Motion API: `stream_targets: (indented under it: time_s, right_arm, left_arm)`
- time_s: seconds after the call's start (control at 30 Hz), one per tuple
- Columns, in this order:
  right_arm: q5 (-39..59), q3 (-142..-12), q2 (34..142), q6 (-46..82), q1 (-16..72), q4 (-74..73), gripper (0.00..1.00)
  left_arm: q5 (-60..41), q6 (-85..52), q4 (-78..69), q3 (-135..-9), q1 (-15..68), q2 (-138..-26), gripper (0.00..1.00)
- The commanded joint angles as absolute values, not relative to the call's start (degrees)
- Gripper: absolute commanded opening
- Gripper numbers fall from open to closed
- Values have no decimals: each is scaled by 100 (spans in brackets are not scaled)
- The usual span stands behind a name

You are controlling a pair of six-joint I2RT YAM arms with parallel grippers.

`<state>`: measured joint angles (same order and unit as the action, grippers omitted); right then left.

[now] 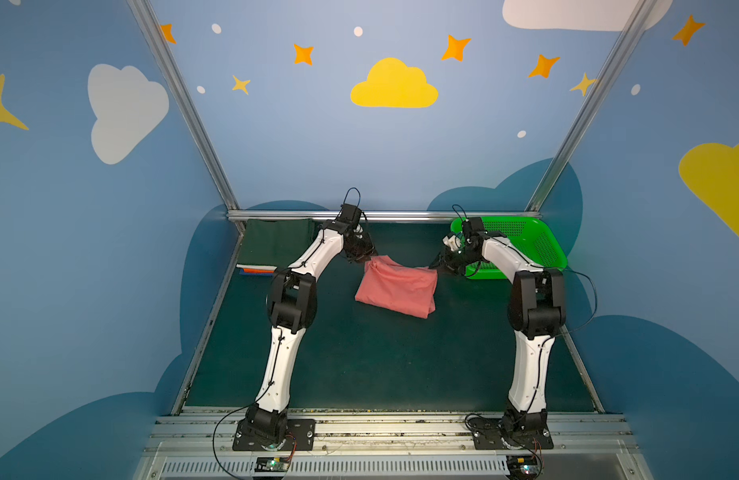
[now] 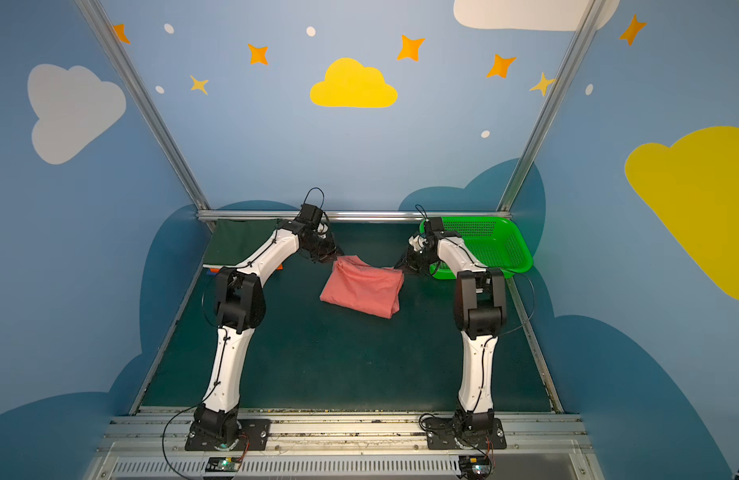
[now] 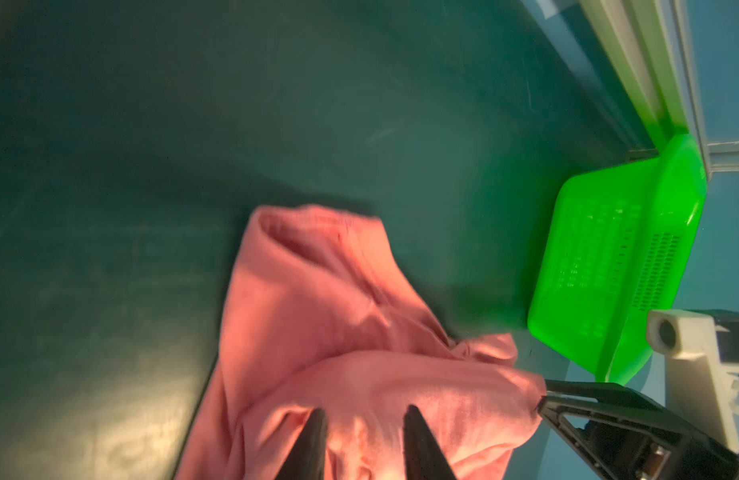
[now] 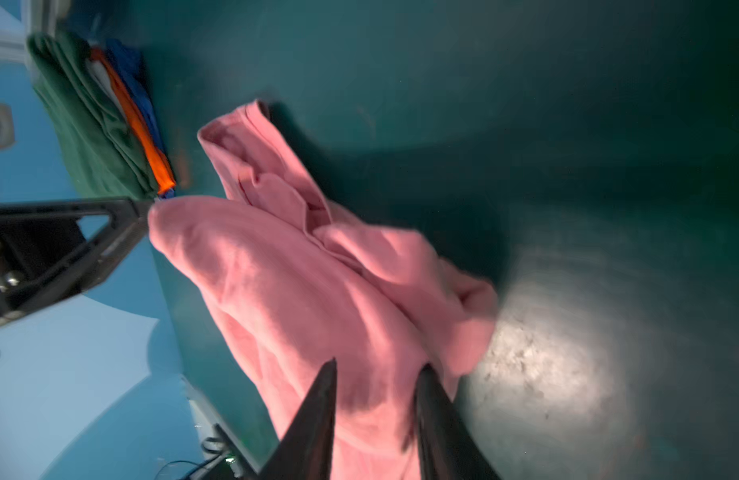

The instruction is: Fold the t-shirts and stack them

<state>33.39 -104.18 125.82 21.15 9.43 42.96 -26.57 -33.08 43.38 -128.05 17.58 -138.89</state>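
A salmon-pink t-shirt (image 1: 395, 289) (image 2: 361, 289) lies doubled over in a loose rectangle at mid-table. My left gripper (image 1: 365, 253) (image 2: 332, 254) hangs at its far left corner and my right gripper (image 1: 440, 266) (image 2: 403, 266) at its far right corner. In the left wrist view the left gripper (image 3: 364, 411) is open, with the pink cloth (image 3: 338, 311) just past its tips. The right gripper (image 4: 379, 365) is likewise open over the cloth (image 4: 318, 270). At the far left sits a folded stack of t-shirts, dark green (image 1: 276, 243) (image 2: 235, 245) (image 4: 89, 137) on top, with orange (image 4: 139, 129) and blue (image 4: 131, 70) beneath.
A green perforated basket (image 1: 525, 245) (image 2: 492, 245) (image 3: 609, 257) stands at the far right corner, just behind the right arm. A metal rail (image 1: 401, 216) runs along the back edge. The dark green mat (image 1: 380, 365) stretches toward the arm bases.
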Motion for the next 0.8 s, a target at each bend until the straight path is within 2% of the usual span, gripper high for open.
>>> stream_targets:
  time_s: [0.0,0.23,0.33,0.43,0.47,0.53,0.6,0.7,0.77]
  right_arm:
    - [3482,-10937,12773,2031,882,4686,40]
    - [2941,-11148,12181,1846,847,5113,52]
    - [2650,-10909,11737,1718,877,5253,54]
    - [2593,-10434,11258,1632,977,5154,55]
    - [2675,-10239,11117,1623,1027,5069,53]
    - [2919,-9855,10913,1641,1125,4846,46]
    - [3232,-9438,10782,1740,1265,4530,30]
    - [3551,-8999,10803,1883,1464,4061,8]
    - [3717,-8959,10991,1937,1566,3911,0]
  left_arm:
    - [-2856,-3406,4518,-13292,1667,-14106,50]
    - [-2672,-3353,4771,-14254,1550,-14062,65]
    - [-2475,-3144,5024,-14223,1555,-13748,65]
    - [-2302,-2910,5172,-13673,1694,-13247,54]
    - [-2279,-2795,5153,-13358,1781,-13053,46]
    - [-2262,-2661,5109,-12754,1956,-12734,30]
    - [-2358,-2594,4980,-12100,2140,-12472,18]
    - [-2737,-2520,4527,-11177,2331,-12284,9]
    - [-3037,-2584,4250,-10803,2363,-12347,5]
